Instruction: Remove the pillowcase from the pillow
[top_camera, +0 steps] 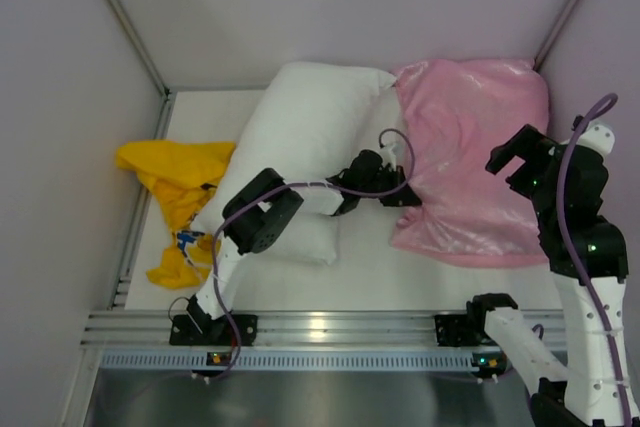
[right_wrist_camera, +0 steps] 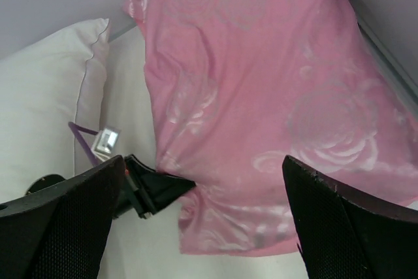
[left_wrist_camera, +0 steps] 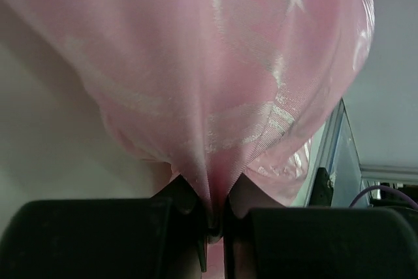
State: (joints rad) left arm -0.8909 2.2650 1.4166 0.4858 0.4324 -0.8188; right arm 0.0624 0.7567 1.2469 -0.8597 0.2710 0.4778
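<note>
The pink, shiny pillowcase (top_camera: 470,147) lies mostly flat at the back right of the white table, and there is no pillow inside it. My left gripper (top_camera: 410,197) reaches across to the case's left edge and is shut on a pinch of pink fabric (left_wrist_camera: 228,63), which bunches into the jaws (left_wrist_camera: 214,217). The right wrist view shows that same gripper (right_wrist_camera: 160,187) biting the case's edge (right_wrist_camera: 261,96). My right gripper (top_camera: 520,162) hovers above the case's right side, open and empty, its fingers spread wide over the fabric (right_wrist_camera: 204,161).
A plain white pillow (top_camera: 300,137) lies left of the case under my left arm and also shows in the right wrist view (right_wrist_camera: 39,96). A yellow cloth (top_camera: 175,182) is crumpled at the left. Walls close in the back and sides. A metal rail (top_camera: 320,327) runs along the near edge.
</note>
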